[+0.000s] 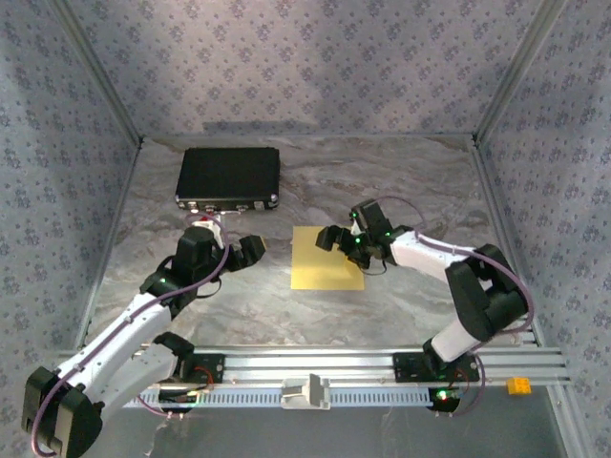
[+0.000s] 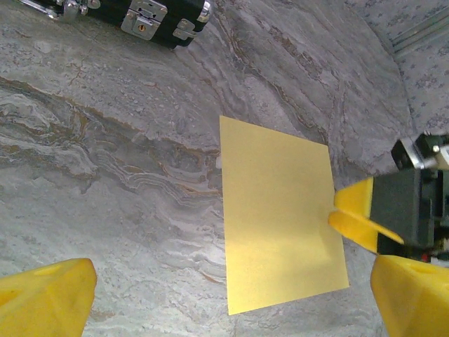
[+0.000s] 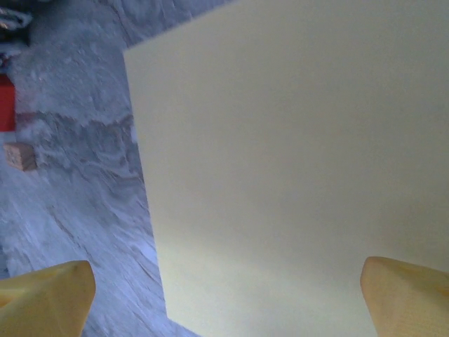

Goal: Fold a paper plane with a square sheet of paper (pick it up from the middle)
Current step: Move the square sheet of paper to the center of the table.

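The square sheet of paper [image 1: 326, 260] is pale yellow and lies flat and unfolded on the marbled table, between the two arms. My right gripper [image 1: 342, 240] hovers open over the sheet's far right part. In the right wrist view the sheet [image 3: 295, 161] spreads under and between that gripper's [image 3: 224, 281] wide yellow fingers. My left gripper [image 1: 243, 246] stands open just left of the sheet, apart from it. The left wrist view has the sheet [image 2: 280, 217] ahead of this gripper [image 2: 231, 284], with the right gripper's fingertips [image 2: 354, 210] at its right edge.
A black rectangular case [image 1: 229, 178] lies at the back left, its latches [image 2: 140, 17] facing the arms. Patterned walls enclose the table.
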You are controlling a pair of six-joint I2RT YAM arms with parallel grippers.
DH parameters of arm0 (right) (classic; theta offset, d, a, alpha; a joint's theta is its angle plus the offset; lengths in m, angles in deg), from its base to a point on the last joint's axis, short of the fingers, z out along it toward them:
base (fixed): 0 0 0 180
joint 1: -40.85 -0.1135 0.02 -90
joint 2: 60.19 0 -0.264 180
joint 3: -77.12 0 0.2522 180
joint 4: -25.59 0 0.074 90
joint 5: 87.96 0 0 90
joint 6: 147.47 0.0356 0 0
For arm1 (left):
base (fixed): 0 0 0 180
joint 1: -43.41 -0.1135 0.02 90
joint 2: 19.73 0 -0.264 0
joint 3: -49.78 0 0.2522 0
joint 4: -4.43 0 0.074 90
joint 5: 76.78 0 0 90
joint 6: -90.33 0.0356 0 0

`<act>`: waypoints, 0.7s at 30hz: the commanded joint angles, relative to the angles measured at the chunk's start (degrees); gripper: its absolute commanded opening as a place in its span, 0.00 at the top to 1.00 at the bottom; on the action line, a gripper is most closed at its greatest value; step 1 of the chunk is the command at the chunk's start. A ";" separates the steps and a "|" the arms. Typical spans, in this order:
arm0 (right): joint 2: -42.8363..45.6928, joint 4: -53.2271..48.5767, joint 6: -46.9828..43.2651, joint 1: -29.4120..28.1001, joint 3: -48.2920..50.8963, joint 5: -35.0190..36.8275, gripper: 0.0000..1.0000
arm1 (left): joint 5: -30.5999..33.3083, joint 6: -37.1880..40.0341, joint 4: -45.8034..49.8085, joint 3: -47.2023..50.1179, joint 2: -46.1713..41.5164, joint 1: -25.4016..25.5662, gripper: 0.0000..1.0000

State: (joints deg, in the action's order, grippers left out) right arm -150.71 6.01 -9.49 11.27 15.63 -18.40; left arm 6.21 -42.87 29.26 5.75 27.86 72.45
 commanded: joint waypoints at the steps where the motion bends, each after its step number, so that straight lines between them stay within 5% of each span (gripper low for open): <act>1: -3.77 -2.20 -2.13 0.97 -2.41 -2.96 0.01 | 0.73 -0.70 1.42 0.62 -1.99 0.26 0.00; 21: -1.89 3.80 12.60 -8.18 3.73 0.93 0.01 | 1.43 -1.68 1.64 1.06 -3.02 0.35 0.02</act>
State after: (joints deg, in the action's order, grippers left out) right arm -153.14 9.88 -1.77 4.32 17.54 -18.53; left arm 8.97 -43.94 30.57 8.25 23.58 72.45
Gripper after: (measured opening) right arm 0.990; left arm 0.987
